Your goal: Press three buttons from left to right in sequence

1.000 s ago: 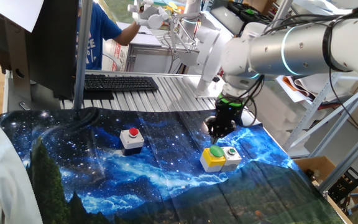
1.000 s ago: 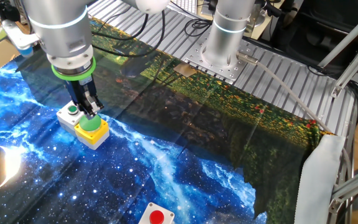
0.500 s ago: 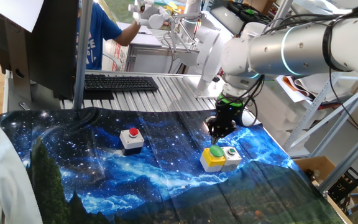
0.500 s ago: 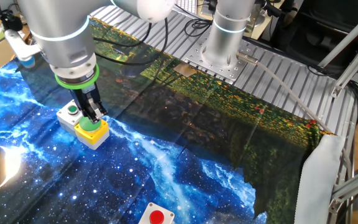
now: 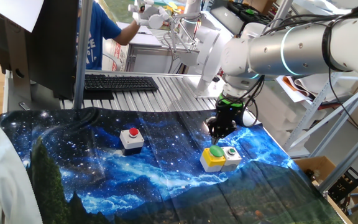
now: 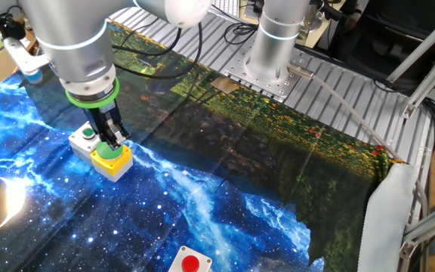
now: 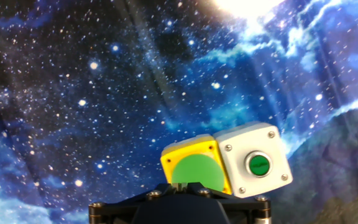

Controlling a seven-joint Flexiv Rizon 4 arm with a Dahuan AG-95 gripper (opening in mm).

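Observation:
Three buttons sit on the galaxy-print cloth. The red cap on its grey-white box (image 5: 132, 133) is at the left, also shown in the other fixed view (image 6: 190, 264). The large green dome on the yellow box (image 5: 216, 151) (image 6: 109, 152) (image 7: 194, 172) touches the white box with the small green cap (image 5: 232, 151) (image 6: 88, 134) (image 7: 259, 164). My gripper (image 5: 217, 132) (image 6: 116, 140) (image 7: 180, 185) points straight down with its fingers shut together. Its tips are at the top of the green dome; I cannot tell whether they touch it.
A black keyboard (image 5: 120, 83) and a monitor (image 5: 45, 43) stand behind the cloth, with a person in a blue shirt (image 5: 98, 34) beyond. The arm's base (image 6: 274, 45) is bolted to the slatted metal table. The cloth's edge hangs at the right (image 6: 387, 204).
In the other fixed view my gripper has shifted slightly lower and closer over the green dome since a second ago. It has barely moved in the last half second. The buttons have not moved.

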